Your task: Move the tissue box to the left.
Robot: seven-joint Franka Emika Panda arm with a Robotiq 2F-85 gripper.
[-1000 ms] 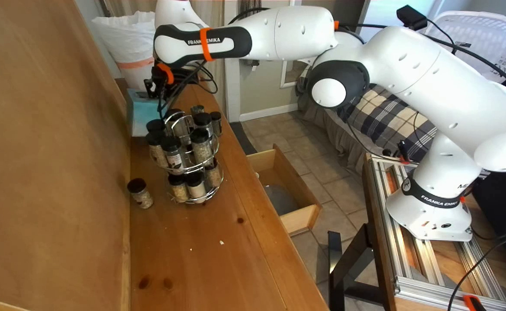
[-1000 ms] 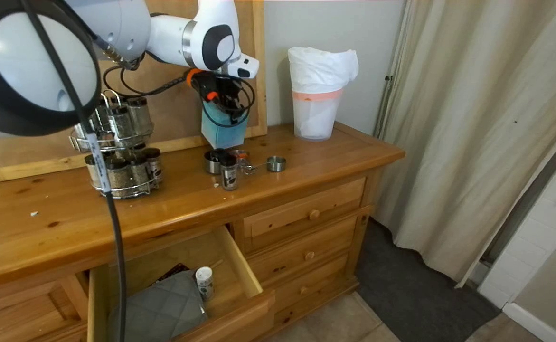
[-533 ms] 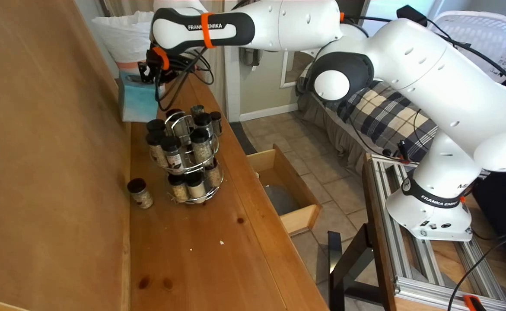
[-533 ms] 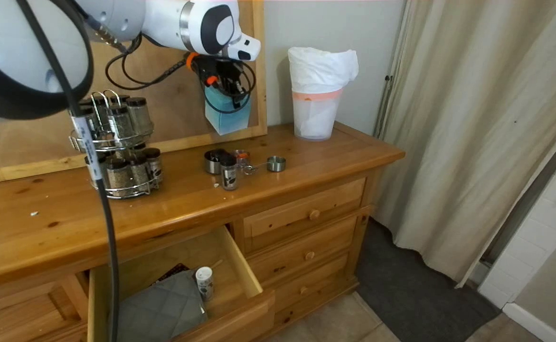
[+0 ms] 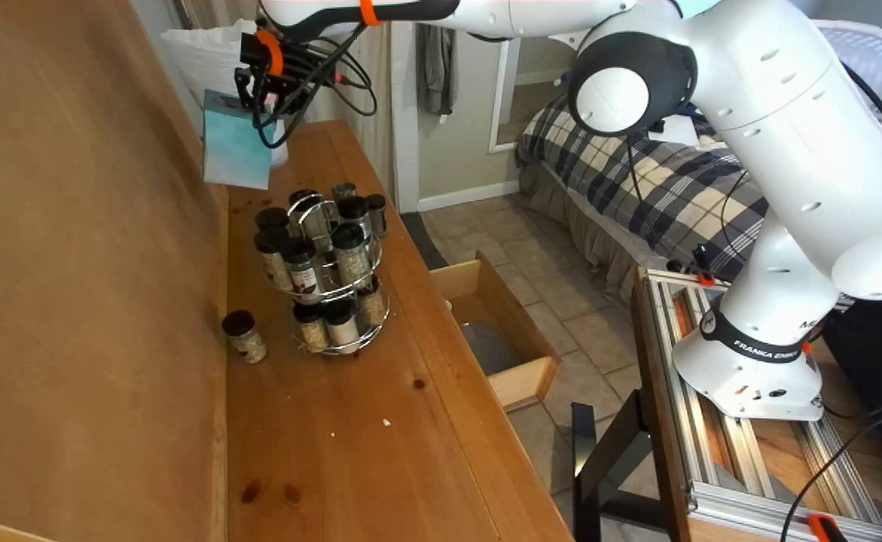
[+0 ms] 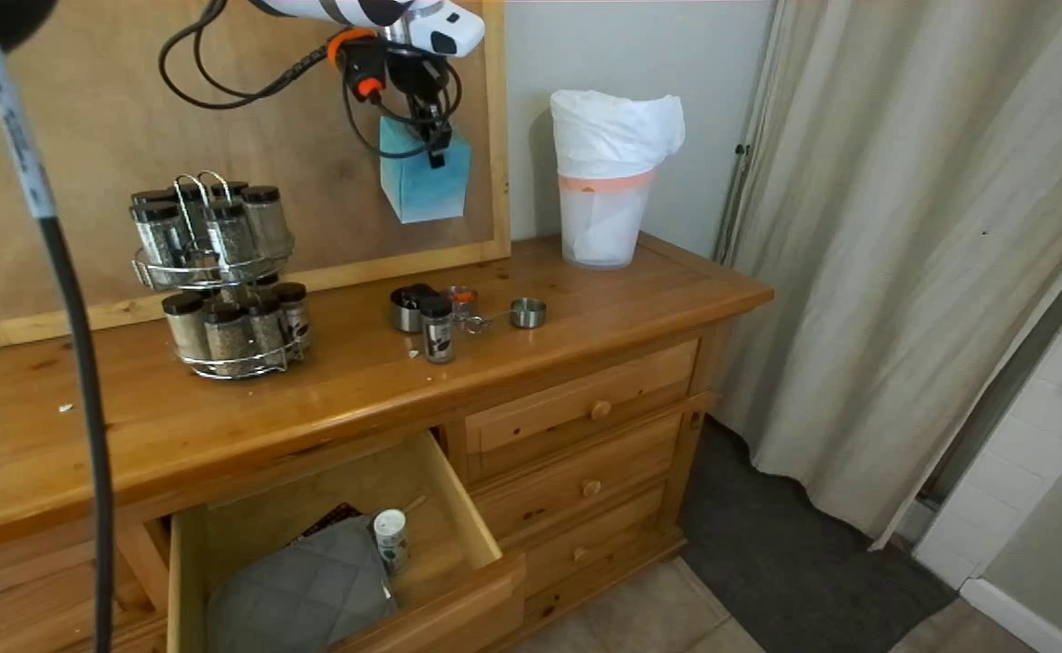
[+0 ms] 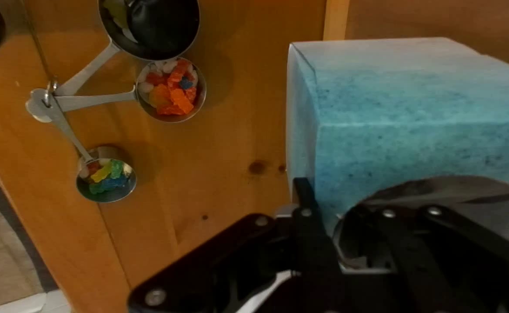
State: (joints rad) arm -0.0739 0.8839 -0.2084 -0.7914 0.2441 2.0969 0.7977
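The tissue box point(image 5: 236, 147) is light teal-blue with a dark oval opening in its top. It hangs slightly tilted in the air above the wooden dresser top point(image 6: 358, 381), close to the upright wooden panel, and also shows in an exterior view point(image 6: 426, 190). In the wrist view the tissue box point(image 7: 393, 143) fills the right side. My gripper point(image 7: 330, 202) is shut on the box's wall: one finger lies outside against its side, the other reaches into the opening. The inner fingertip is partly hidden. In an exterior view my gripper point(image 6: 437, 150) is at the box's top.
A two-tier wire rack of spice jars point(image 5: 301, 275) stands on the dresser, with a loose jar point(image 5: 245, 339) beside it. Measuring cups point(image 6: 528, 314) and another jar point(image 6: 437, 336) lie below the box. A white bin with a bag point(image 6: 612, 145) stands at the dresser's end. A drawer point(image 6: 458, 517) is open.
My gripper and the tissue box have risen, held together, higher above the dresser top. In an exterior view the box also tilts more now. The jars, cups and bin have stayed put.
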